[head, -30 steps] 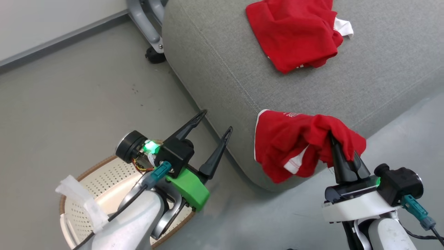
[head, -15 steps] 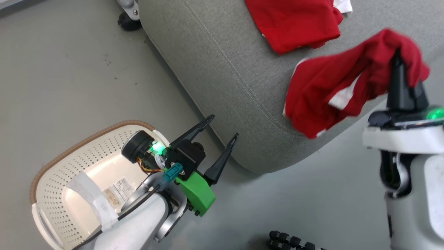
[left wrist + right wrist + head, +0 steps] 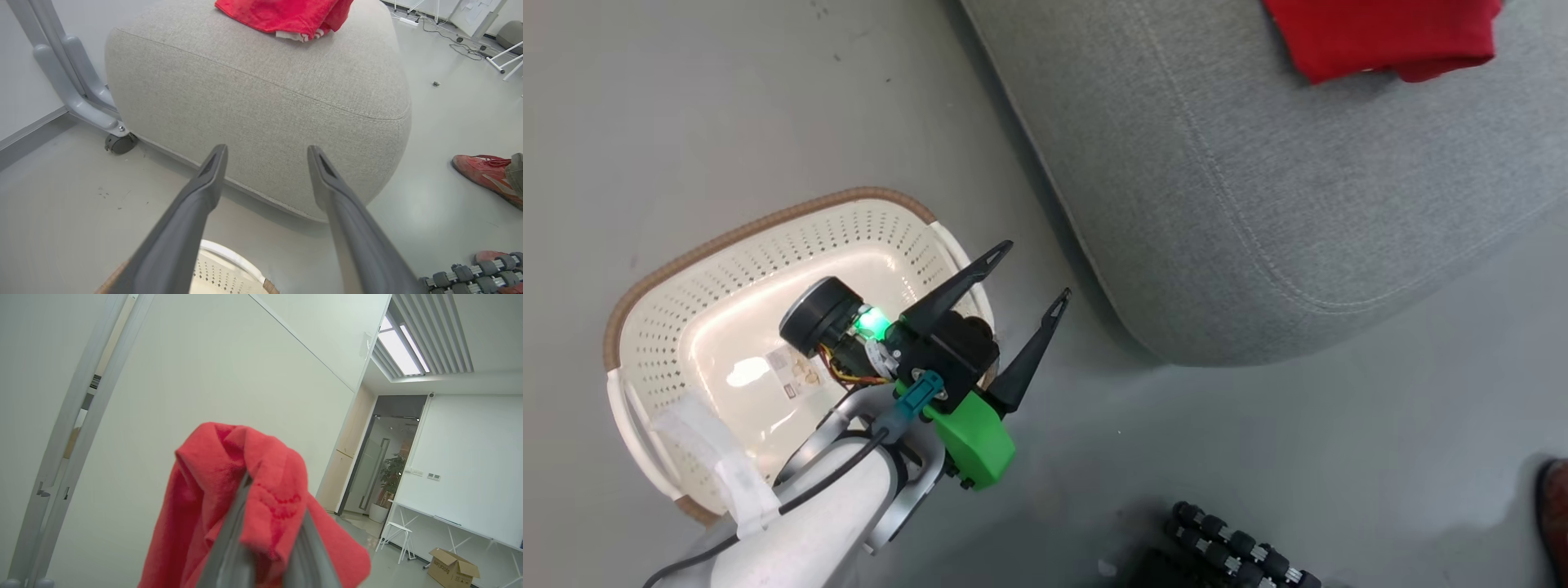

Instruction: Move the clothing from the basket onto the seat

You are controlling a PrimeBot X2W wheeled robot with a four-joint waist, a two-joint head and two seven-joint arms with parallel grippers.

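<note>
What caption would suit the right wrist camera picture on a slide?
The right hand shut on a red garment that drapes over it, a white wall behind.

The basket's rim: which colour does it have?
Brown, with a woven look, on the cream-white perforated basket. The head view shows it best.

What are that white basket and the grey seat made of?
The basket looks like glossy moulded plastic: rows of holes, shiny floor. The seat looks like matte woven fabric over padding: visible weave, stitched seams, rounded edges.
</note>
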